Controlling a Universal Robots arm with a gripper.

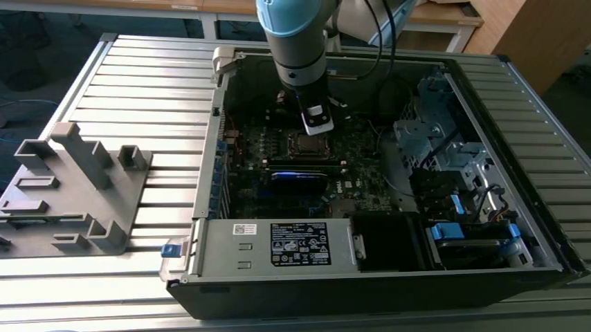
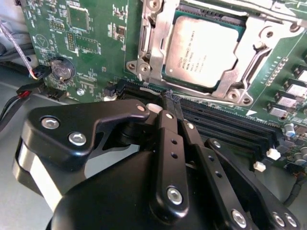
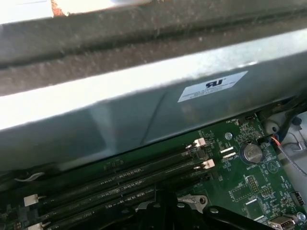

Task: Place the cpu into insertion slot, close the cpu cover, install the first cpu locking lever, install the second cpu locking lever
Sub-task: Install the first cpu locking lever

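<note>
The cpu [image 2: 204,50] lies flat in the insertion slot [image 1: 305,144] on the green motherboard, inside the open computer case. The silver cpu cover [image 2: 242,79] is folded down around it, with the chip's metal top showing through the window. A thin wire locking lever [image 2: 230,12] runs along the socket's far edge, and another lever's end [image 2: 149,88] lies at the near edge. My gripper [image 2: 171,98] is shut, its black fingertips pressed together just beside that near lever end. In the exterior view the gripper [image 1: 317,124] hangs directly above the socket.
Black memory slots [image 2: 230,125] lie alongside the socket. A coin battery [image 2: 62,70] and cables sit nearby. The case holds a power supply box [image 1: 295,243] and a drive cage [image 1: 443,138]. A grey plastic fixture [image 1: 74,187] stands on the slatted table.
</note>
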